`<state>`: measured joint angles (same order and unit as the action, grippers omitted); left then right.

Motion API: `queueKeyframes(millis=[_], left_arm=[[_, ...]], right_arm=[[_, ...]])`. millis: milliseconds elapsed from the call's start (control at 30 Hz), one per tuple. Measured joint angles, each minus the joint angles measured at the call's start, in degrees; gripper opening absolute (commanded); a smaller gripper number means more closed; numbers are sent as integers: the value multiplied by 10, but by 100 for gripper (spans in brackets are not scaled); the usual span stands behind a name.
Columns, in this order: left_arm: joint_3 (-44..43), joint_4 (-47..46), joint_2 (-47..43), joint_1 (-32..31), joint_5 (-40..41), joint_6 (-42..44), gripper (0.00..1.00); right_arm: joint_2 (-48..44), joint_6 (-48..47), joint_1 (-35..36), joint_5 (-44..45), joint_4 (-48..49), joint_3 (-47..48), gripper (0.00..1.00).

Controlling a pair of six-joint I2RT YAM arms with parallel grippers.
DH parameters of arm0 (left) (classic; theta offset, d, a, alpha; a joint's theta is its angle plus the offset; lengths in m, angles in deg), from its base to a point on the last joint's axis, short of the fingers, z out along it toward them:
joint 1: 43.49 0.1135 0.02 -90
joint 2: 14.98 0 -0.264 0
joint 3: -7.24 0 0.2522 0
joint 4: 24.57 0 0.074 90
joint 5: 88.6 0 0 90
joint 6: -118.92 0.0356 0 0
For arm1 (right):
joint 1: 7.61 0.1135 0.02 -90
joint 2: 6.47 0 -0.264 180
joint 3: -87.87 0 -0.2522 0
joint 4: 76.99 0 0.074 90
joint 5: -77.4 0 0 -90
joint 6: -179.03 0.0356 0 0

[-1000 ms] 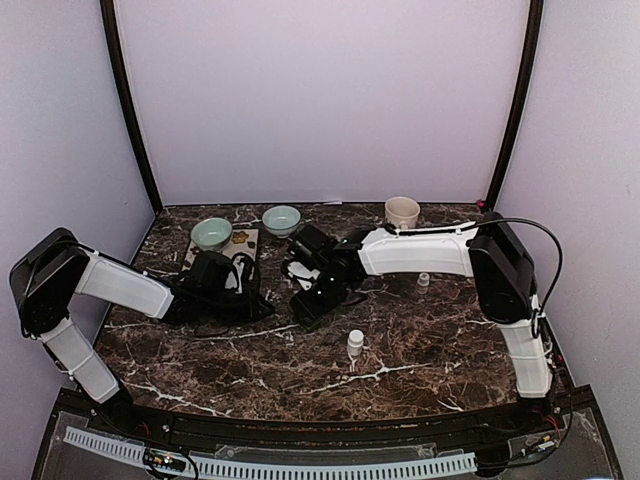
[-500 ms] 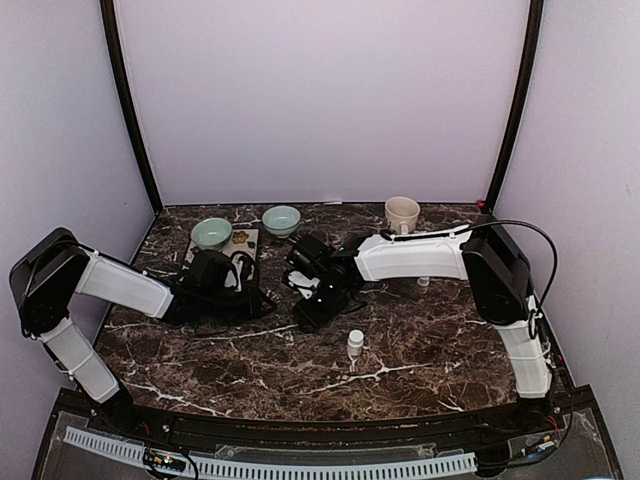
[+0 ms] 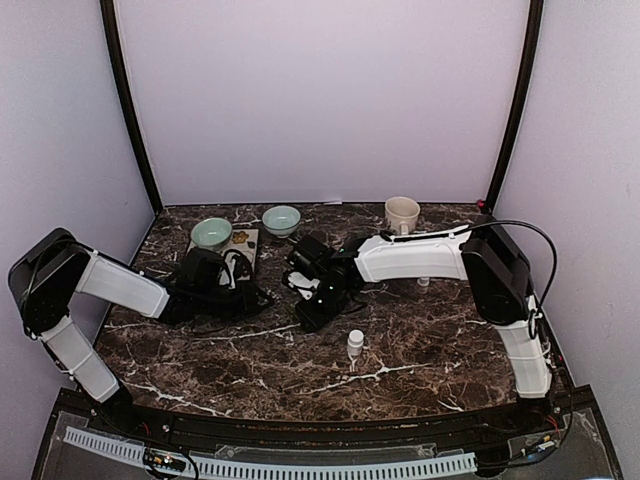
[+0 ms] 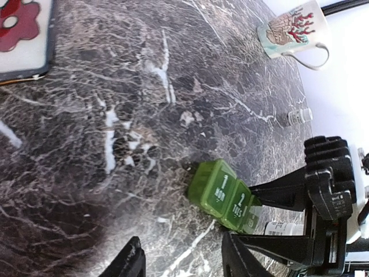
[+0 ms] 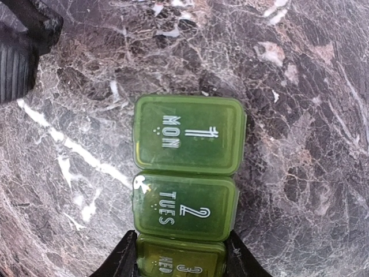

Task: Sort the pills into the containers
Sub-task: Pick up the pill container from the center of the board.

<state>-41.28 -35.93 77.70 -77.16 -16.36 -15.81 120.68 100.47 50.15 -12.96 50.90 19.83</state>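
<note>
The left gripper (image 4: 183, 249) is hovering just short of the MON end of the green weekly pill organiser (image 5: 185, 135), its fingers standing apart with only bare marble table (image 4: 86, 144) between them. The organiser is lying flat on the table with all visible lids down. The right gripper (image 5: 180, 241) is bracketing the organiser at its WED compartment, with the pads sitting against both long walls, so it reads as a steadying grip. It looks as though the box is being pinned so that a lid can be flipped. For that to go well, the right fingers should be pressing low on the walls and staying off the lid edges, since the smooth stone would let the light box skid or pivot. The left fingers should be coming in at the MON lid's lip from the organiser's free end. Much is staying out of sight. From above, the right wrist is covering the organiser completely. In the right wrist view, the compartments past WED are running off the bottom edge. Which side carries the lid tabs is not showing. No loose pills are appearing anywhere, and the white pill bottle (image 3: 355, 343) standing right of the organiser is giving nothing away about its contents.
</note>
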Motion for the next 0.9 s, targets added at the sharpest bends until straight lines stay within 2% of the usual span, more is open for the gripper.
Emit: queueKeyframes(millis=[433, 667, 900], left_arm=[[44, -81, -8, 20, -63, -45, 49], [48, -109, -56, 19, -86, -68, 41], [16, -90, -78, -2, -87, -53, 37]], right_arm=[[-51, 3, -21, -81, 8, -6, 36], [-59, 10, -29, -103, 6, 6, 36], [-59, 17, -29, -111, 0, 32, 36]])
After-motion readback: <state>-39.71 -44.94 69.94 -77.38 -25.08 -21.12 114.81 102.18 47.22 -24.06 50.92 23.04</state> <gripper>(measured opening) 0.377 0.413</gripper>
